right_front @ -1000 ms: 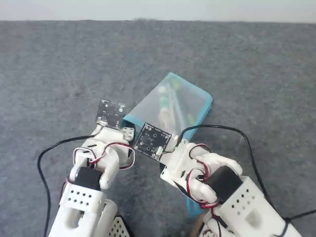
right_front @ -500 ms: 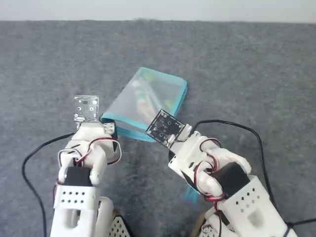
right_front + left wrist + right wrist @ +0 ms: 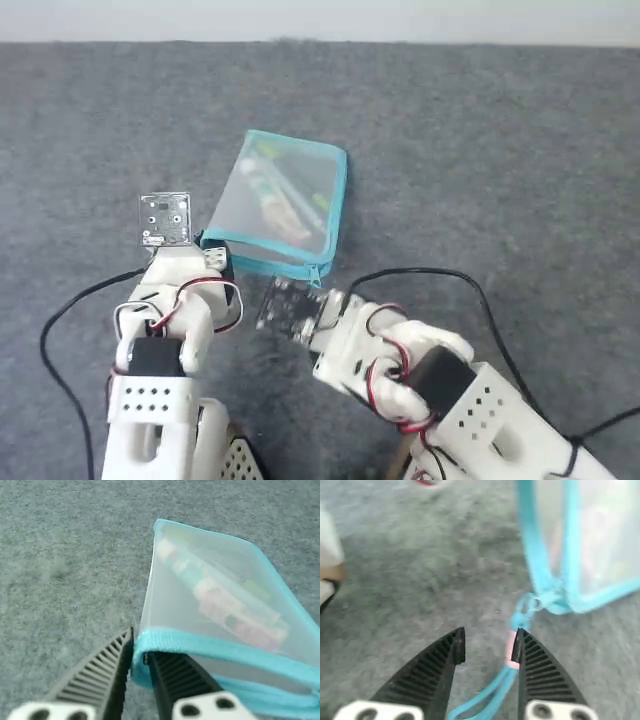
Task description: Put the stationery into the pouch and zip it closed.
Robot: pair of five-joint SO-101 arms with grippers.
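Pouch [image 3: 285, 205] lies on the worktop [image 3: 500, 150], stationery [image 3: 220, 605] inside, left end effector [image 3: 138, 647] clamped on its corner, right end effector [image 3: 490, 635] released beside the zip pull [image 3: 522, 615], so I'd pinch that pull squarely, then tug straight along the zip.

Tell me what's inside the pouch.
Through the translucent wall of the pouch, several pen-like stationery pieces lie lengthwise, some green and some pinkish. Their exact count and anything beneath them are hidden by overlap and the hazy wall.

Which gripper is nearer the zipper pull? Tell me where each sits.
Right. The right gripper is open just short of the zipper pull; the left gripper clamps the pouch corner at the zipper's other end.
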